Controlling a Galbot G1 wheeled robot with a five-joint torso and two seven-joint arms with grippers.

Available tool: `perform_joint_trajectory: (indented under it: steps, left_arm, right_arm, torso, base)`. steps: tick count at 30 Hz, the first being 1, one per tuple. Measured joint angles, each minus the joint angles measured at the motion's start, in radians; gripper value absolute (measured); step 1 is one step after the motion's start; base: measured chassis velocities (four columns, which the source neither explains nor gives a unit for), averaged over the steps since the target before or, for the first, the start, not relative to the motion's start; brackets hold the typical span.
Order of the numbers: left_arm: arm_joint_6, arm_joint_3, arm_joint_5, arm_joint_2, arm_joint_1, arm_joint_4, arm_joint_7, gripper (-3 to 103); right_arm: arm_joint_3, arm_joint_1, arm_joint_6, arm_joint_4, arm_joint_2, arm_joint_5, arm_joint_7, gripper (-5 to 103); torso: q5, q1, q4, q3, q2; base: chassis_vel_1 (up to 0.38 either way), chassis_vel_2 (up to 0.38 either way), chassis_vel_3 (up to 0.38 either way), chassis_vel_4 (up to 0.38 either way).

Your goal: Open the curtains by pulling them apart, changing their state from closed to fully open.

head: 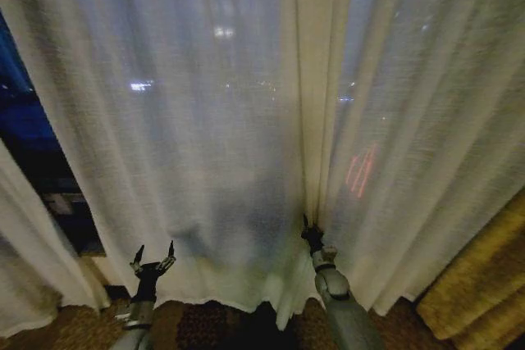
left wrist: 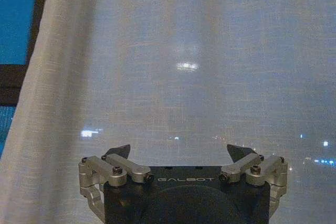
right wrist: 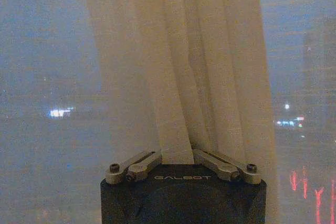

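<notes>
Gripping the bunched central pleats, the right gripper (right wrist: 177, 157) is clenched on the curtains (head: 205, 120) while the left gripper (head: 154, 258) hovers released just before them; panels hang mostly closed, with only a left-edge gap showing dark window (head: 20, 112)

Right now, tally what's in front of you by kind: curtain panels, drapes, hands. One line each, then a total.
Sheer off-white curtain panels: 3, the middle panel, the right panel, the far-left panel
Golden-brown drape: 1
Hands: 2, left hand open, right hand shut on the bunched curtain edge
Total: 6
</notes>
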Motion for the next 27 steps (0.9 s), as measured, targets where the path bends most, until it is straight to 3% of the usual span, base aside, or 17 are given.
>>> perform_joint_trajectory:
  steps: [27]
  left_arm:
    - [0.0, 0.0, 0.0, 0.0, 0.0, 0.0, 0.0, 100]
  right_arm:
    - [0.017, -0.011, 0.008, 0.006, -0.014, 0.018, -0.001, 0]
  torso:
    - [0.0, 0.0, 0.0, 0.0, 0.0]
  base:
    - [-0.35, -0.357, 0.35, 0.356]
